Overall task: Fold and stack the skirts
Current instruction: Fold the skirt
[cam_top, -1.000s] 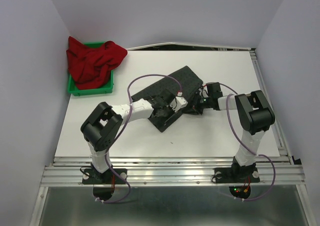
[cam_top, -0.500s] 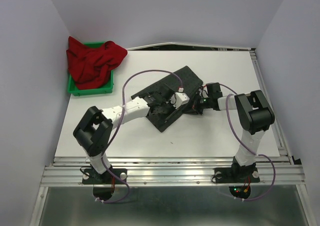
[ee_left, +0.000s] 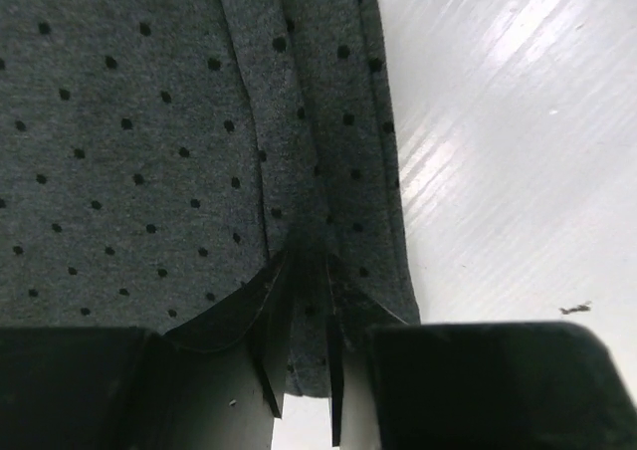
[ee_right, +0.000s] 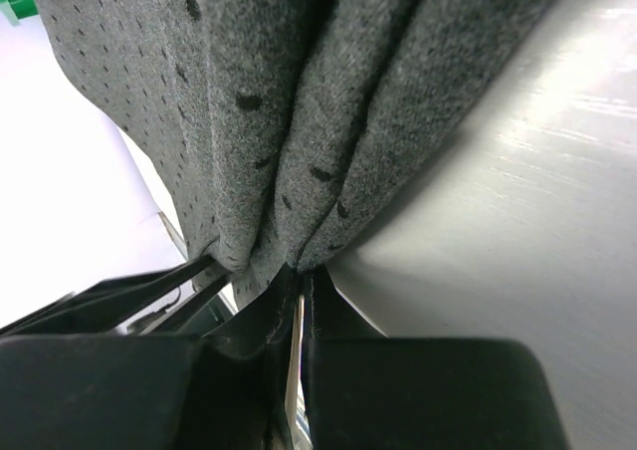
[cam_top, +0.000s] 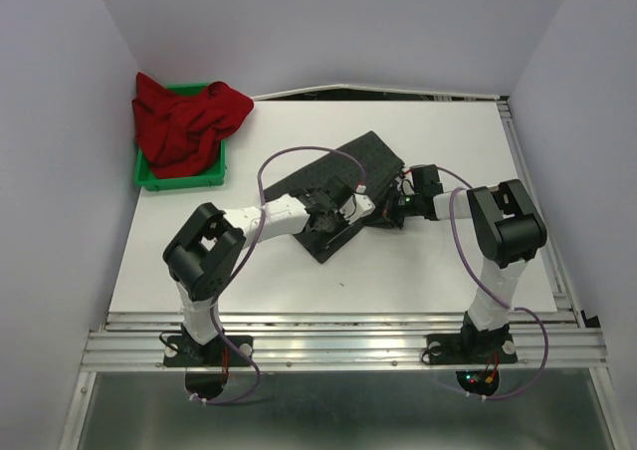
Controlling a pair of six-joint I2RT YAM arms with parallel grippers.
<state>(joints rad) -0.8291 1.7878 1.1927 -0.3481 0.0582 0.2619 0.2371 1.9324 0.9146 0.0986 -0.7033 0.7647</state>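
The charcoal skirt with fine dots (cam_top: 343,176) lies folded in a slanted oblong on the white table (cam_top: 438,261). My left gripper (cam_top: 326,223) is at its near edge, opening at a fold of the cloth (ee_left: 149,121); the fingers (ee_left: 279,301) are still at the hem. My right gripper (cam_top: 382,217) is at the skirt's right near corner, shut on bunched folds (ee_right: 249,72). The red skirt (cam_top: 186,121) lies crumpled in and over the green bin (cam_top: 179,179) at the back left.
White walls close in the left, right and back sides. A metal rail (cam_top: 338,321) runs along the near edge by the arm bases. Bare table shows beside the cloth in both wrist views (ee_left: 518,171) (ee_right: 518,221).
The left arm's elbow swung out to the left and came back; its gripper shifted slightly toward the near edge of the dotted skirt. The right arm has not moved.
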